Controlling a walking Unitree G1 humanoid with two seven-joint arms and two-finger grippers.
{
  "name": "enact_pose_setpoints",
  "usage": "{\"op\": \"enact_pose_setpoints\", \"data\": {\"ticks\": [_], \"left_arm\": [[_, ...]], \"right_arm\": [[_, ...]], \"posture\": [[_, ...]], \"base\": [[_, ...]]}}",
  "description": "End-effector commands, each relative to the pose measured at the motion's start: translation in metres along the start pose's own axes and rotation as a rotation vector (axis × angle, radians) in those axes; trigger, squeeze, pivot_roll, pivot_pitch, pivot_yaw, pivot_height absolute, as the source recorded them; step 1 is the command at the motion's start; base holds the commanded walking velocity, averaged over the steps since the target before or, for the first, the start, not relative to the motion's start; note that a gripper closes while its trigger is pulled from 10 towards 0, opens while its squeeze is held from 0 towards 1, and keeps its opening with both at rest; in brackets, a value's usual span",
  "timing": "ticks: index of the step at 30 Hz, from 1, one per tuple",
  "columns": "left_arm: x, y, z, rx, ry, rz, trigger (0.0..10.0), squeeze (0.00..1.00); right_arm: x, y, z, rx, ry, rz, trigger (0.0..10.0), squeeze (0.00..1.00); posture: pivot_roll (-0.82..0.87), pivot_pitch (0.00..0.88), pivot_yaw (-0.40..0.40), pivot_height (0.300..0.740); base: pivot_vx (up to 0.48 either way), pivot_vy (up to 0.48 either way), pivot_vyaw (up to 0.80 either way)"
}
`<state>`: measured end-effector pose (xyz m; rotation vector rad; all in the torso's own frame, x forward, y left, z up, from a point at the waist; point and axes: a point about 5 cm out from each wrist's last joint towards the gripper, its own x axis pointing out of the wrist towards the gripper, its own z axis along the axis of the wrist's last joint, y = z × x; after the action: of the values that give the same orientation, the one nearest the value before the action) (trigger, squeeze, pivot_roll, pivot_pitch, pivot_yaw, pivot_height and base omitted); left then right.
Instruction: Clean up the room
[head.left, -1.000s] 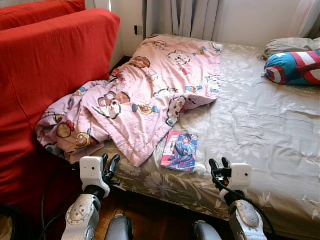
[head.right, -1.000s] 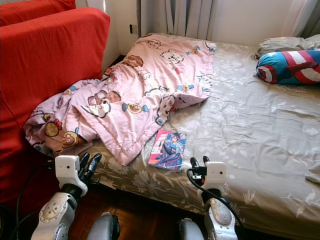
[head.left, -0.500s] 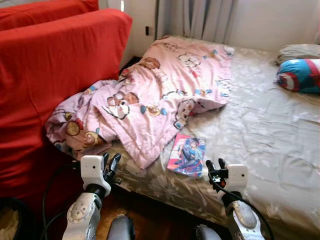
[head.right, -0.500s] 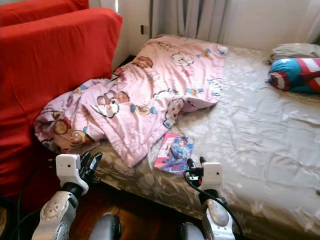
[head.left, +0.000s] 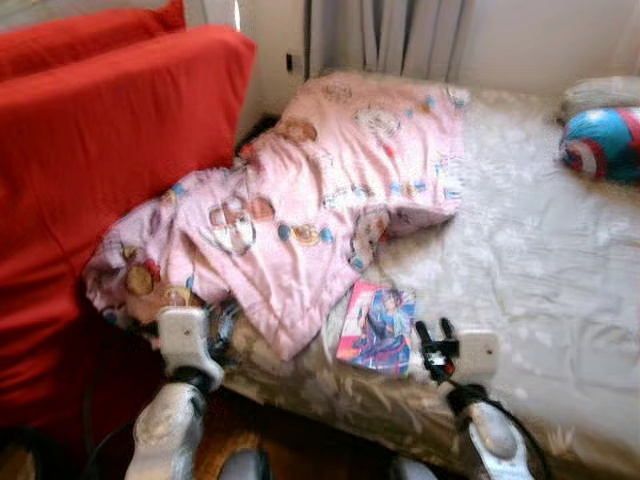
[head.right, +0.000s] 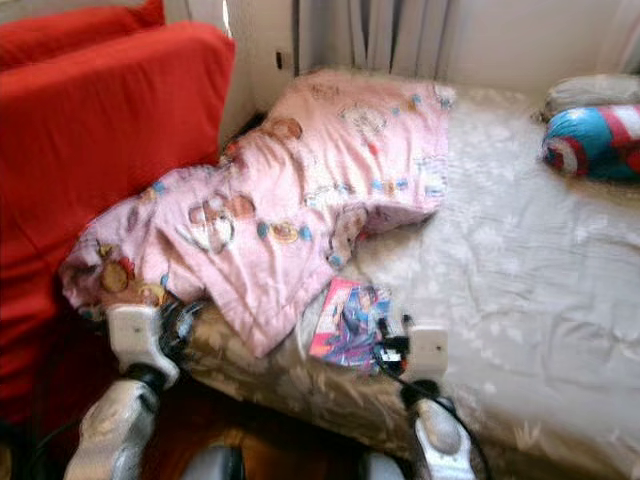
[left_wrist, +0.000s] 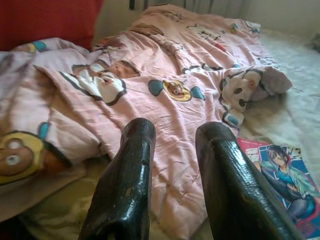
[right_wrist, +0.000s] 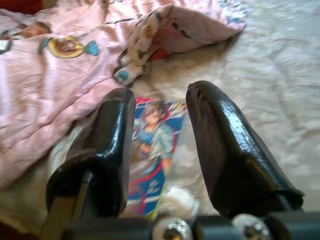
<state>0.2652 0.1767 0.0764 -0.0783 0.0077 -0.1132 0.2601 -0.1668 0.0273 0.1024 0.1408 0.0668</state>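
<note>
A soft pink blanket printed with cartoon bears is lying rumpled across the left half of the bed, its bunched end spilling over the bed's left edge against a red sofa covered in plain smooth cloth. The bed is wearing a beige sheet with a pale flower pattern, lightly creased. A thin glossy book with a bright drawn figure on its cover is lying flat near the bed's front edge, just beside the blanket's lowest corner. A round blue, red and white cushion is sitting at the bed's far right corner, with a grey pillow behind it. The left gripper is hanging with its two shiny black fingers apart and empty at the front edge, facing the blanket. The right gripper is likewise spread and empty, just short of the book. The head views are blurred.
</note>
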Motion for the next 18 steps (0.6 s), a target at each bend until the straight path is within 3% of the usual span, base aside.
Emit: {"op": "enact_pose_setpoints", "data": {"ticks": [1, 18], "left_arm": [[-0.0022, 0.0068, 0.0023, 0.007, 0.001, 0.014, 10.0, 0.00], [-0.0007, 0.0062, 0.0048, 0.000, -0.010, 0.006, 10.0, 0.00]], "right_arm": [[0.0015, 0.0063, 0.0002, 0.016, -0.004, 0.010, 10.0, 0.00], [0.0041, 0.0063, 0.0021, 0.013, -0.011, 0.000, 10.0, 0.00]], "posture": [[-0.02, 0.100, -0.030, 0.627], [-0.02, 0.109, -0.027, 0.627]], "base": [[0.000, 0.000, 0.00], [0.028, 0.000, 0.00]]}}
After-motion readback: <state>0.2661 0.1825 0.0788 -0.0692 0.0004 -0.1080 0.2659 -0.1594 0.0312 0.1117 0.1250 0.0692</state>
